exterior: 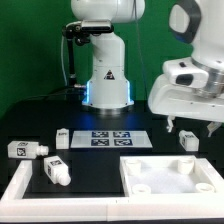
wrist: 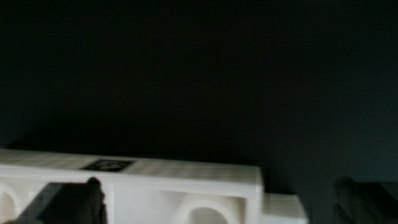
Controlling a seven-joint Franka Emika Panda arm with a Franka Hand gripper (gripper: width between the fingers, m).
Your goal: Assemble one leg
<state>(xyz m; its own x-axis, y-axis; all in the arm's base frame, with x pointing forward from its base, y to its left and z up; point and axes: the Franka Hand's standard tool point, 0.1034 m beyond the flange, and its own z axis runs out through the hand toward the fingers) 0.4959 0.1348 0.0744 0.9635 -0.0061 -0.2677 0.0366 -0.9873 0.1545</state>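
Several small white legs with square tags lie on the black table: one [exterior: 188,141] behind the tabletop, one [exterior: 62,137] left of the marker board, one [exterior: 25,149] at the far left, and one [exterior: 55,170] at the front left. The large white tabletop [exterior: 170,178] with corner holes lies at the front right. My gripper [exterior: 190,128] hangs open and empty above the table, just behind the tabletop. In the wrist view my gripper [wrist: 222,205] is open, its dark fingers [wrist: 80,200] wide apart over the tabletop's tagged edge [wrist: 160,180].
The marker board [exterior: 110,137] lies flat in front of the robot base [exterior: 108,75]. A white L-shaped frame [exterior: 18,186] runs along the front left corner of the table.
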